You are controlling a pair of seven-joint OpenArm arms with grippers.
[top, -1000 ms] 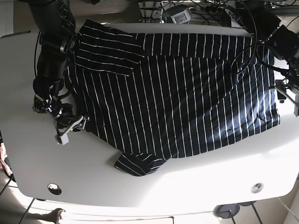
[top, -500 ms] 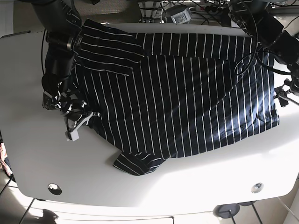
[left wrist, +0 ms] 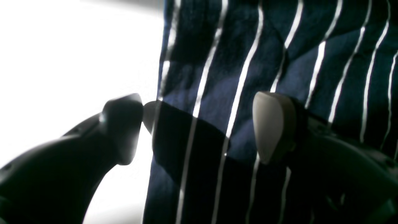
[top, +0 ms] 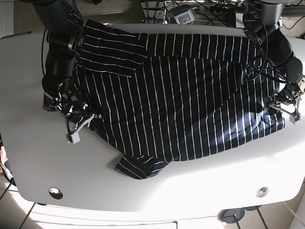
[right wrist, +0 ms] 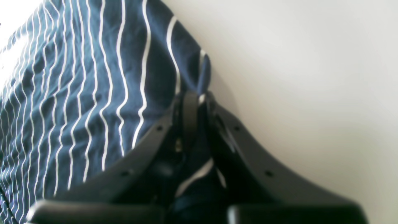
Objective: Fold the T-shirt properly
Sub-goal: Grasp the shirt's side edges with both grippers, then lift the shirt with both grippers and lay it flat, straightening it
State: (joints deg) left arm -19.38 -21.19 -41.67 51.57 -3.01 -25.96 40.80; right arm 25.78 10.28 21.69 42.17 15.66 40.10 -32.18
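Base view – T-shirt [top: 190, 95]: navy w/ thin white stripes, spread flat over most of the white desk [top: 190, 191]; one sleeve folded in at top left, other sleeve poking out at the near edge, bottom centre.
Base view – right gripper [top: 82, 125]: at the shirt's left edge, on the view's left, low on the desk; dark arm comes down from the top left corner.
Base view – left gripper [top: 285, 107]: at the shirt's right edge, on the view's right; cables run along its arm.
Base view – bkgd: power strip and cables [top: 190, 12] behind the desk's far edge.

Left wrist view – left gripper [left wrist: 199, 130]: fingers spread wide, one finger [left wrist: 122, 124] over bare bright desk [left wrist: 62, 46], the other w/ pale pad [left wrist: 272, 124] over the cloth.
Left wrist view – T-shirt [left wrist: 279, 46]: its edge runs roughly top to bottom between the two fingers; fabric lies flat, not pinched; shadow of the gripper falls on it.

Right wrist view – right gripper [right wrist: 199, 102]: fingers pressed together, pinching a fold of the shirt's edge at the tips.
Right wrist view – T-shirt [right wrist: 77, 93]: fills the left side, wrinkled, edge bunched up where it's clamped; some cloth also hangs down between the gripper's arms.
Right wrist view – desk [right wrist: 311, 77]: bare pale surface to the right of the shirt.
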